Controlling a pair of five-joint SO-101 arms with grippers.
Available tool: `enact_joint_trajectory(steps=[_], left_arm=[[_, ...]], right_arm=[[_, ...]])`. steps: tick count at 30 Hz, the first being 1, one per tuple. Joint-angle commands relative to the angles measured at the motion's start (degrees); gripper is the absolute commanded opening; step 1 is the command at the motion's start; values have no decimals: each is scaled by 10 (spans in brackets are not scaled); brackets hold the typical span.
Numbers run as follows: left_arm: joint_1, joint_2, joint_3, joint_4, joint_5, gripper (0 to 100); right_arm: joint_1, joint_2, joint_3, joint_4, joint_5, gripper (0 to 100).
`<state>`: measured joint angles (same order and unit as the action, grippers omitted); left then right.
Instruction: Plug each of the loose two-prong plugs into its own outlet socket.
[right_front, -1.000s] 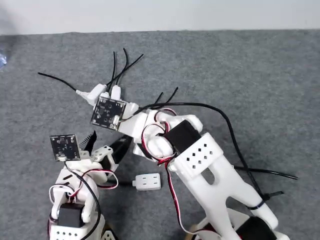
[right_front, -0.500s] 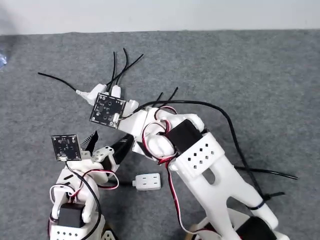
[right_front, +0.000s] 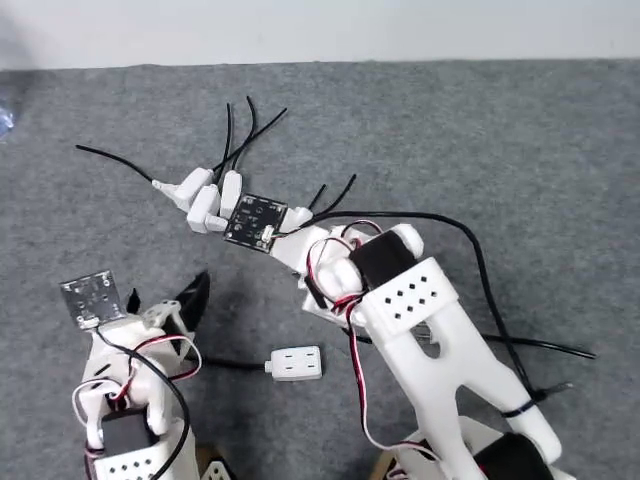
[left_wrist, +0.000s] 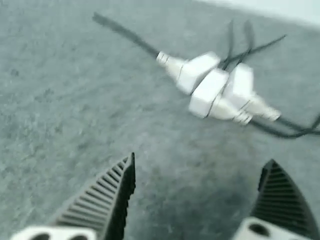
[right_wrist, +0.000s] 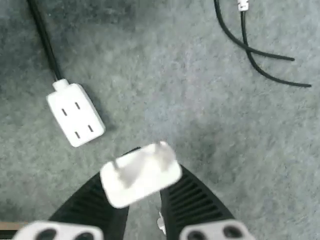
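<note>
Here the right gripper (right_wrist: 149, 197) clamps a plug (right_wrist: 141, 174) near the outlet (right_wrist: 76, 114).

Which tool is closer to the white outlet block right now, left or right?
Right. The right tool, shut on a plug, hangs just beside the outlet block. The left tool, open, sits farther off to the block's left, facing the connected plugs.

Grey carpet (right_front: 520, 140) under connected plugs (right_front: 205, 208), outlet strip (right_front: 297, 363)
</note>
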<state>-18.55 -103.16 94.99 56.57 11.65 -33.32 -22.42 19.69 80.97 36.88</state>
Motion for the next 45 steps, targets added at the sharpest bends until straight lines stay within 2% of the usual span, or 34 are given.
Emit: enact_joint_trajectory(steps=[1,6,10,18,21,23,28,32,34,37,41,45], left_arm=[[-13,-5,12,4,-35,370],[-12,-5,13,4,-40,370],[-12,-5,13,4,-40,370],[-11,-5,14,4,-40,370],[-11,-5,14,4,-40,370],[-11,-5,14,4,-40,370],[-11,-5,14,4,-40,370],[-18,-5,11,3,-39,370],[-48,-6,8,3,-39,370],[-141,-6,6,-22,-38,370],[-258,-6,15,-41,-40,370],[-317,-4,15,-33,-48,370]], right_arm=[[45,3,28,-38,40,9],[120,37,88,-109,98,9],[130,65,98,-117,119,9],[-9,138,106,-178,58,9],[-36,167,105,-199,37,13],[-51,182,104,-193,20,58],[-57,153,104,-170,6,264],[-69,84,93,-175,47,247],[-72,63,68,-179,47,238],[-70,78,31,-206,20,237],[-73,175,-2,-247,10,238],[-83,293,-94,-251,-1,236]])
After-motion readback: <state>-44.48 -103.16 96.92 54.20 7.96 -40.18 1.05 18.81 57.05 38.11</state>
